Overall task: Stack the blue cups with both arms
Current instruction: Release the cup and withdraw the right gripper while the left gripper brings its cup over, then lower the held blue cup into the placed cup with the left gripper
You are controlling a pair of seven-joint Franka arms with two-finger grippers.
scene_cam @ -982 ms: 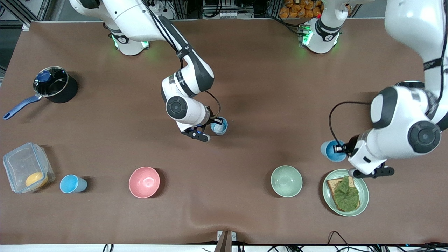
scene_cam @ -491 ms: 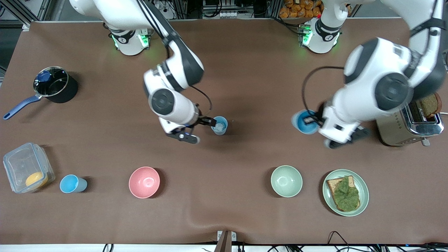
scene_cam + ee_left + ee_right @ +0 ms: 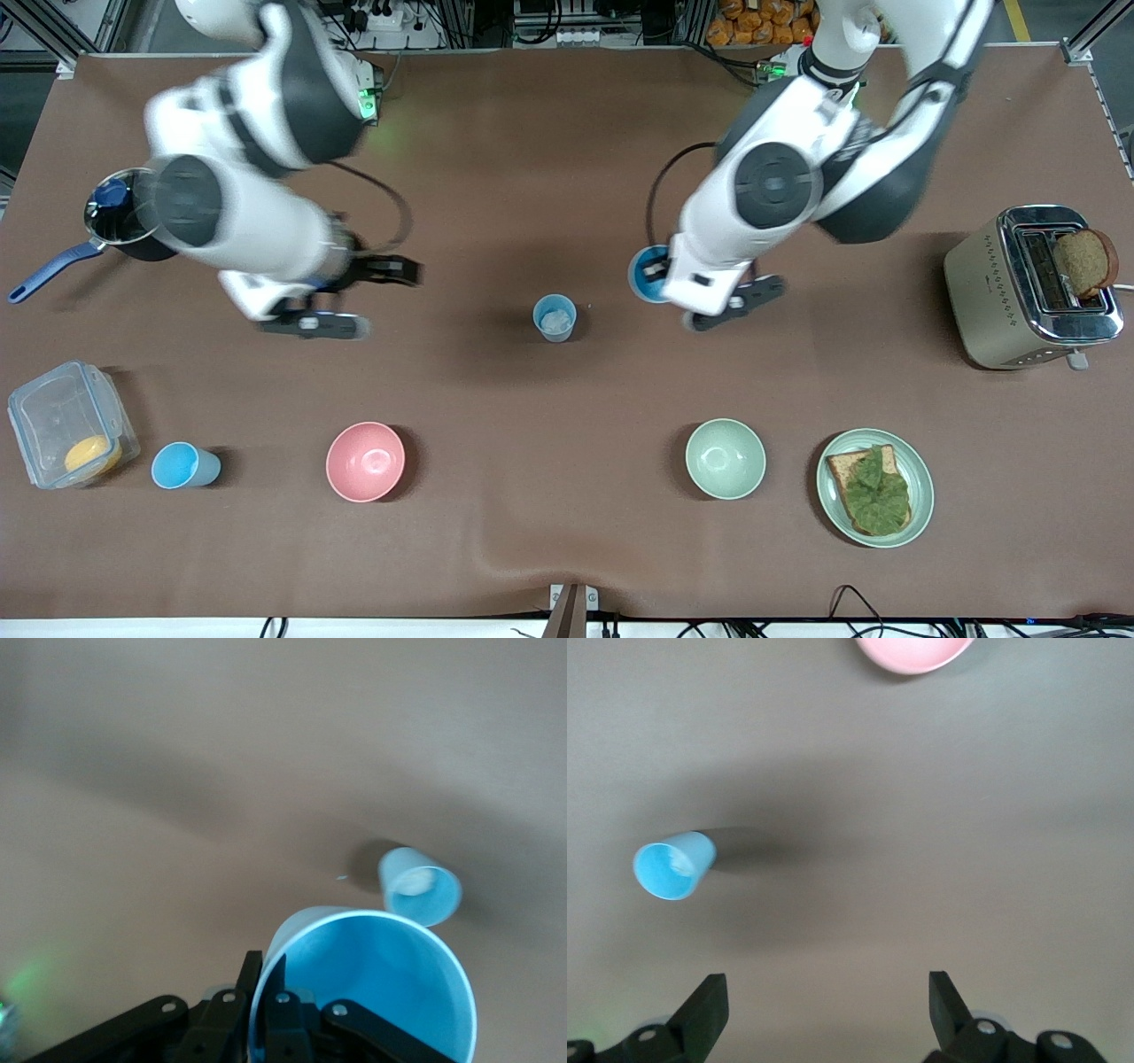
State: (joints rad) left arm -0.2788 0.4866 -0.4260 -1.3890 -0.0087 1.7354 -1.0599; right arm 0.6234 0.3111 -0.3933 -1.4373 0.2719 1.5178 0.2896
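No 2 cups are nested yet, so the stacking proper is not begun. There are 3 blue cups in sight. The cup with the whitish inside [image 3: 555, 318] stands upright and alone at the middle of the brown table [image 3: 567, 549], mouth up, its long axis vertical.

The left gripper [image 3: 706, 297] grips a second blue cup [image 3: 649, 273] by the rim, one finger inside the mouth and one outside, as the left wrist view shows [image 3: 368, 988]. It hangs over bare table toward the left arm's end from the middle cup, mouth up and its axis close to vertical as far as I can judge.

The third blue cup [image 3: 183, 466] stands untouched on the table near the front camera, just beside the clear plastic container [image 3: 66, 434] and well apart from the pink bowl [image 3: 365, 461]; it is upright, mouth up.

The right gripper [image 3: 359, 297] holds nothing, its fingers spread wide, over bare table toward the right arm's end; its wrist view looks down on the middle cup.

By my reading, what remains is to lower the held cup into the middle one, then fetch and add the third.
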